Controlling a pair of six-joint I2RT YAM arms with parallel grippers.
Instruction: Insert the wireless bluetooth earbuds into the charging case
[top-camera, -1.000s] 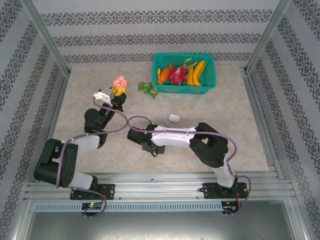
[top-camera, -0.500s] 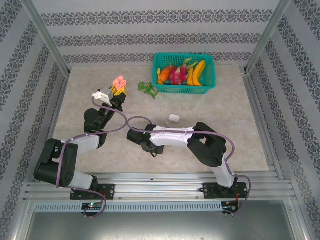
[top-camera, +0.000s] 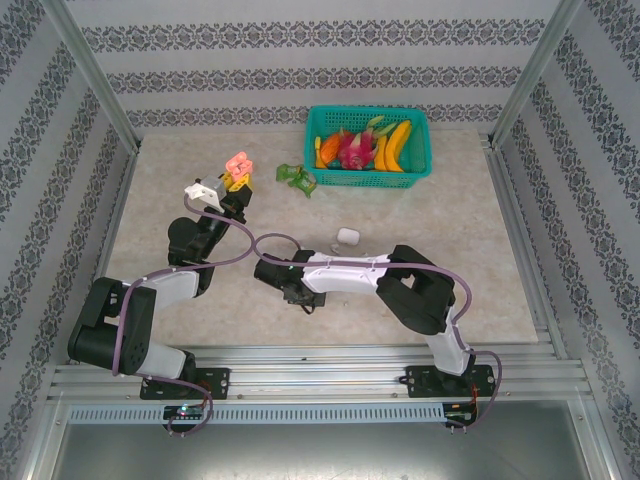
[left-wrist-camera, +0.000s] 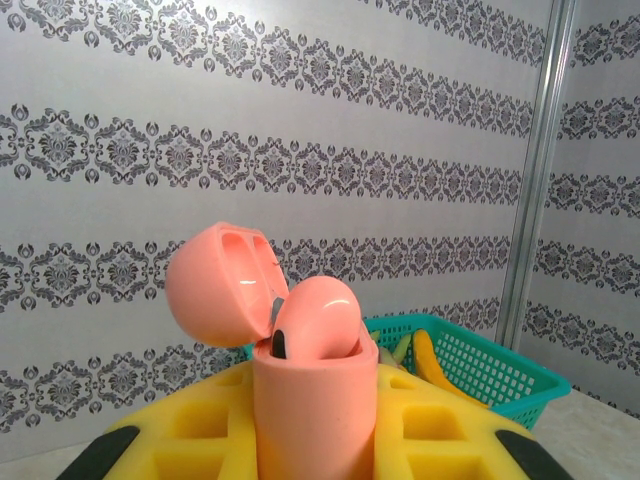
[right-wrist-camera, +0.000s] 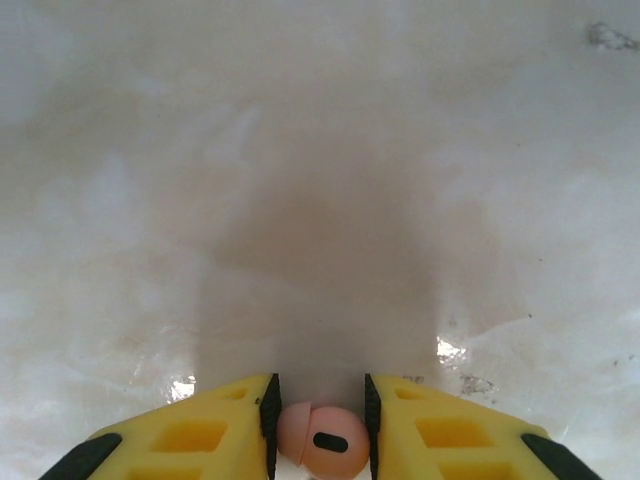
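Earbud (right-wrist-camera: 322, 441) pinched in right pincer (right-wrist-camera: 319, 420); left pincer (left-wrist-camera: 315, 445) at eleven o'clock holds case (left-wrist-camera: 315, 400) upright, open, to receive it.

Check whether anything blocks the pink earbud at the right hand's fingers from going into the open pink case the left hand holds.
Nothing visible does. The pink case has its lid swung back, and bare table lies between it and the pink earbud. A second earbud already fills one slot; the other is hidden.

Teal basket (top-camera: 365, 179) of fruit (top-camera: 355, 150) at the far edge, green object (top-camera: 297, 177) beside it
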